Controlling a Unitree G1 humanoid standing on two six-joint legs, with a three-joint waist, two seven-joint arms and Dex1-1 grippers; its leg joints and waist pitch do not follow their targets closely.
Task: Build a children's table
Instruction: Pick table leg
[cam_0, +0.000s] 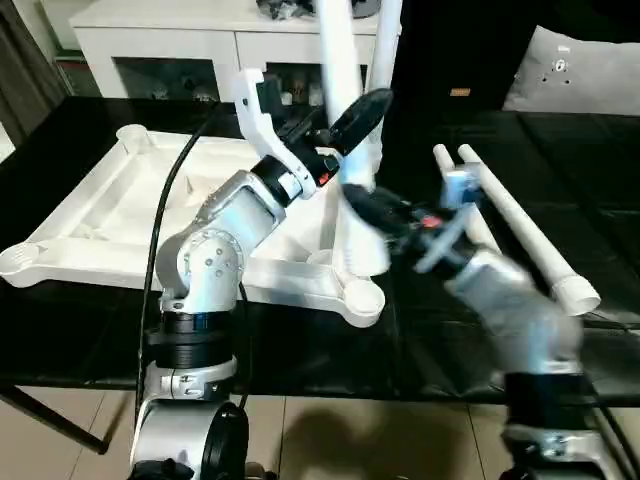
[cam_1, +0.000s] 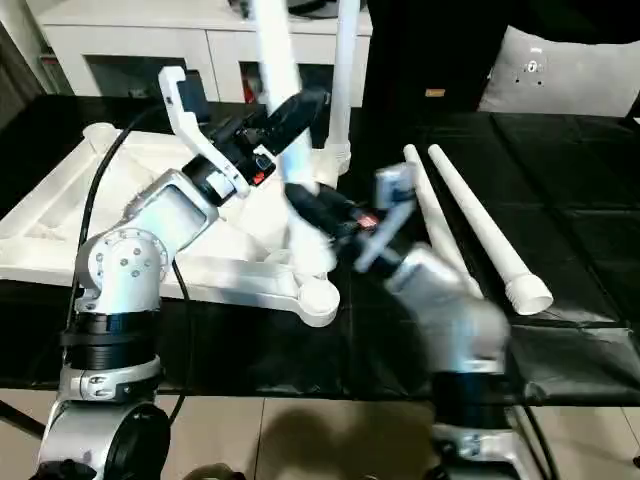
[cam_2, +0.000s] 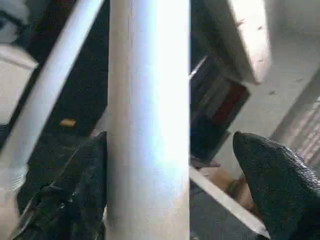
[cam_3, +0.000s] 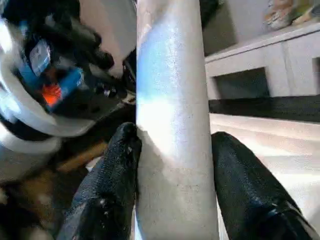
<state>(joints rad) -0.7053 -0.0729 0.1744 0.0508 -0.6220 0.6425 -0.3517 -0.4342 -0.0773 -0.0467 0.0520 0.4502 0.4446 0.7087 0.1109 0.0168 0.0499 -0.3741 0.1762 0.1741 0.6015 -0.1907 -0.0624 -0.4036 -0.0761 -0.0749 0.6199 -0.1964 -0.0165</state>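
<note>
The white tabletop (cam_0: 110, 235) lies ribbed side up on the black table. One white leg (cam_0: 338, 60) rises, slightly tilted, over its near right corner socket (cam_0: 365, 300). My right gripper (cam_3: 172, 142) is shut on this leg low down, both fingers pressed to it. Higher up, my left gripper (cam_0: 347, 125) stands open around the same leg. One of its fingers (cam_2: 85, 180) touches the tube and the other finger (cam_2: 272, 170) is well clear. A second leg (cam_0: 388, 40) stands upright at the far right corner.
Two loose legs (cam_0: 530, 235) lie side by side on the black table (cam_0: 590, 160) to the right of the tabletop. A white cabinet (cam_0: 160, 30) stands behind the table and a grey cushion (cam_0: 585, 70) sits at the back right.
</note>
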